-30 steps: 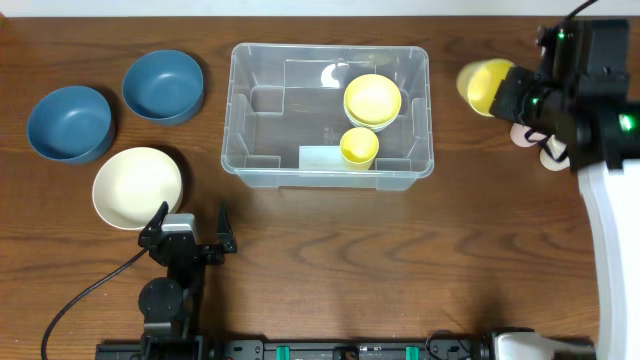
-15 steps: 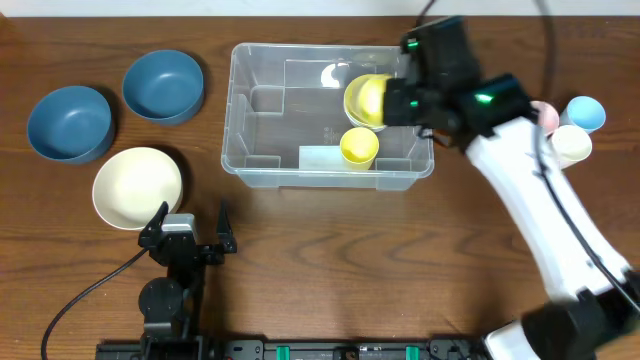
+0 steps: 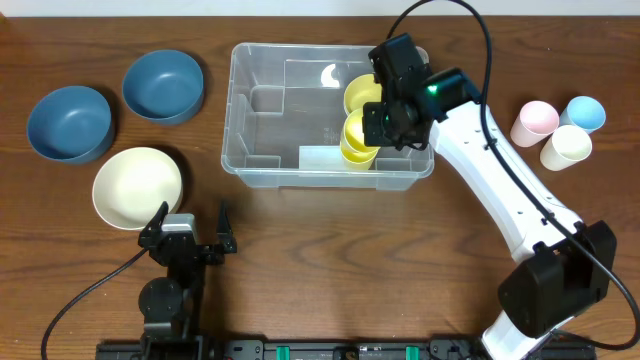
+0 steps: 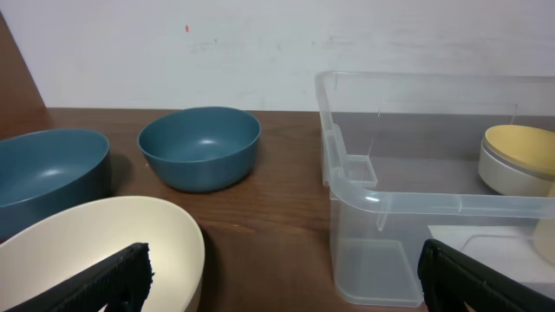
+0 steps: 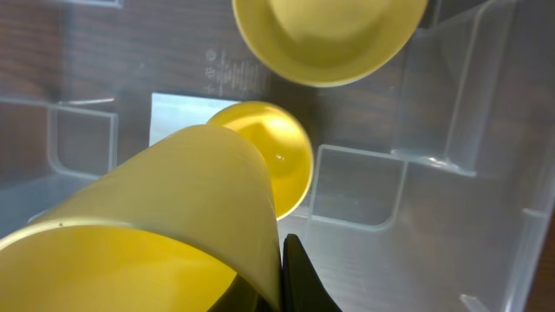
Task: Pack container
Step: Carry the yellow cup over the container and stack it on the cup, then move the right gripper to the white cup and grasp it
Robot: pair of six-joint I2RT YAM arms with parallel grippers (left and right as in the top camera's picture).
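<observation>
The container [image 3: 232, 110] is a large clear tub at the table's middle back; it also shows in the left wrist view [image 4: 408, 204] and the right wrist view [image 5: 486, 199]. Inside it are a yellow bowl [image 3: 360, 93] [image 5: 329, 35] and an upright yellow cup [image 3: 356, 156] [image 5: 276, 160]. My right gripper [image 3: 385, 125] is over the tub's right half, shut on a second yellow cup [image 3: 357, 128] [image 5: 156, 217], which it holds tilted just above the cup inside. My left gripper [image 3: 190, 228] [image 4: 286, 290] is open and empty near the table's front, left of the tub.
Two blue bowls [image 3: 68, 122] [image 3: 163, 86] and a cream bowl [image 3: 137, 187] sit left of the tub. Pink [image 3: 534, 123], blue [image 3: 584, 112] and cream [image 3: 565, 147] cups stand at the right. A pale flat patch [image 3: 320, 158] lies on the tub's floor.
My right arm has swung left with the yellow cup, from beside the cups at the right to over the tub, and now holds it above the cup inside. The left arm has not moved.
</observation>
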